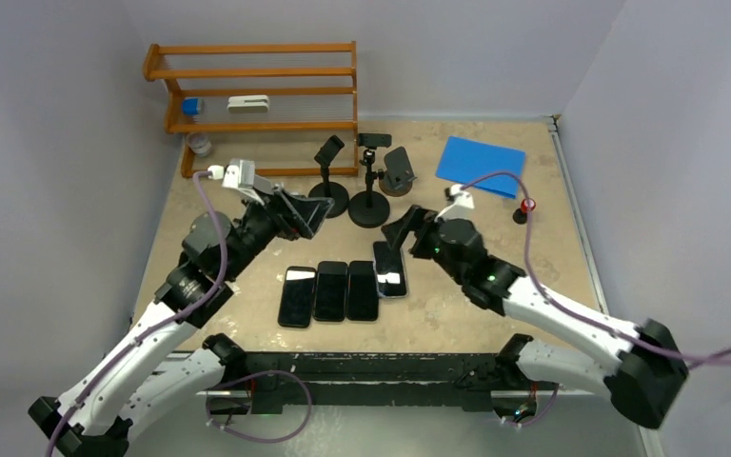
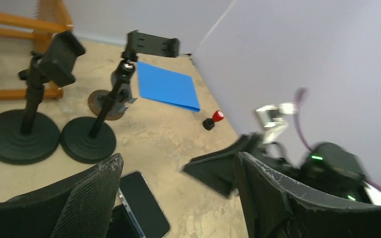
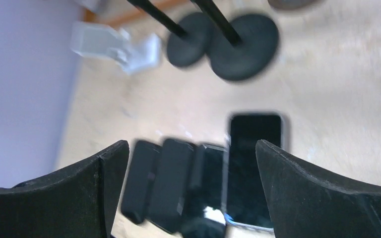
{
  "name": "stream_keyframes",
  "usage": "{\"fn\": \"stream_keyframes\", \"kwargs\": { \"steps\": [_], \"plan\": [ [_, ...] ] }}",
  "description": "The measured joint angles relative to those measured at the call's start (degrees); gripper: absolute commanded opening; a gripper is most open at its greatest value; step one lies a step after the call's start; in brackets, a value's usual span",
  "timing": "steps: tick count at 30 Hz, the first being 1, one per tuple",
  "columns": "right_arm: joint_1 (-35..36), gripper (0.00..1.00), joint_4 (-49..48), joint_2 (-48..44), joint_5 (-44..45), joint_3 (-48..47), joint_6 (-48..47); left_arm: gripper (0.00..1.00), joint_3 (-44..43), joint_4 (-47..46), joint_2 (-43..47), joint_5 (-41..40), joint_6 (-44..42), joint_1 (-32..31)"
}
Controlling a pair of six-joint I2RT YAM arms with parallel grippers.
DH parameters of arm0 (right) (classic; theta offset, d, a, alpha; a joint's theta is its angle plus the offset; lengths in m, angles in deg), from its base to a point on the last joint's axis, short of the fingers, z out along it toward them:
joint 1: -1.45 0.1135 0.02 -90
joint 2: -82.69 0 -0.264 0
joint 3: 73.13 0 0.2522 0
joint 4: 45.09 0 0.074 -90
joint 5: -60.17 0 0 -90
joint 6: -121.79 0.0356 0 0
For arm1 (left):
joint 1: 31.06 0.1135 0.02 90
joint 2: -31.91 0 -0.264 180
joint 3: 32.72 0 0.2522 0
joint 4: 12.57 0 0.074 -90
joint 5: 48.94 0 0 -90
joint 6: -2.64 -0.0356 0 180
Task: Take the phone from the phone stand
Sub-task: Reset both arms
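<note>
Three phone stands are at the back of the table: a left one (image 1: 329, 176) and a middle one (image 1: 371, 186), both with black round bases, and a right one with a brown base, with an empty tilted dark holder plate. The left stand (image 2: 34, 94) and middle stand (image 2: 111, 96) have empty clamps in the left wrist view. Several phones lie flat in a row (image 1: 330, 290), the rightmost (image 1: 390, 269) a little further back. My left gripper (image 1: 306, 214) (image 2: 177, 163) is open and empty near the left stand's base. My right gripper (image 1: 402, 228) (image 3: 192, 148) is open and empty above the rightmost flat phone (image 3: 254, 163).
A wooden shelf rack (image 1: 257, 95) stands at the back left with small items on it. A blue folder (image 1: 481, 167) lies at the back right, with a small red-capped object (image 1: 527, 206) beside it. Walls close in on both sides.
</note>
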Motion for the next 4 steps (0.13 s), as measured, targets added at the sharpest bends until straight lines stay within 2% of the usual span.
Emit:
{"fn": "stream_keyframes", "kwargs": {
  "steps": [4],
  "plan": [
    [0.0,0.99,-2.6,-10.8,3.1,-1.0,-2.0,0.81,-2.8,4.4,-2.8,-4.2,3.8,0.0]
  ]
}}
